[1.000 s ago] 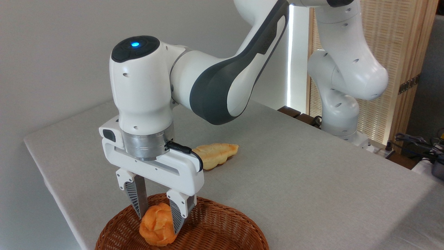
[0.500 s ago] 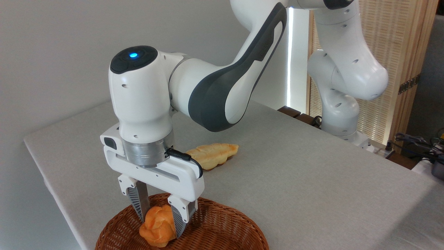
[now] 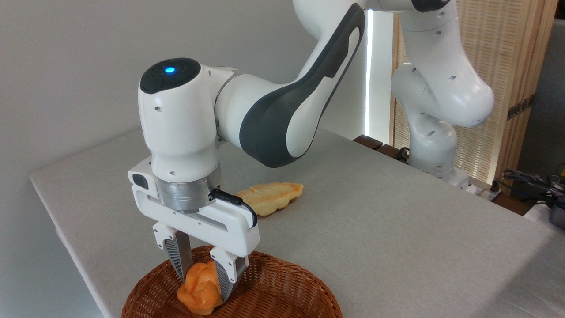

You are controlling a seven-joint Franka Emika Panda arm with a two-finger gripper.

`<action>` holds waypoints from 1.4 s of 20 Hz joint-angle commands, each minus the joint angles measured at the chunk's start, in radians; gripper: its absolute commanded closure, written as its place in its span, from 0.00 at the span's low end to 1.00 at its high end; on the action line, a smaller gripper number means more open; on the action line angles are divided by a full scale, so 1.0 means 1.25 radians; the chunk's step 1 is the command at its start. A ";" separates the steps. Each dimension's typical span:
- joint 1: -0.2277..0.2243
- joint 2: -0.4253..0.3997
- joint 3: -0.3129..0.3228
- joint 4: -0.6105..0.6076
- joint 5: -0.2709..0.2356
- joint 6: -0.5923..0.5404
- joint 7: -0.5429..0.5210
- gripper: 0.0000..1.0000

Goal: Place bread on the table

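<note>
Lumpy orange bread above grey table.

The wicker basket sits at the table's front edge, towards the left corner. The bun lies in the basket's left part, between the fingers of the gripper, which hangs over it. Behind the basket, towards the table's middle, lies the long flat bread, well apart from the basket.
</note>
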 commanded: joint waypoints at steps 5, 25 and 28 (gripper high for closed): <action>0.000 -0.010 0.008 0.002 -0.003 0.012 0.017 0.61; -0.024 -0.211 -0.068 -0.125 0.089 -0.186 0.108 0.53; -0.030 -0.203 -0.093 -0.155 0.089 -0.180 0.101 0.00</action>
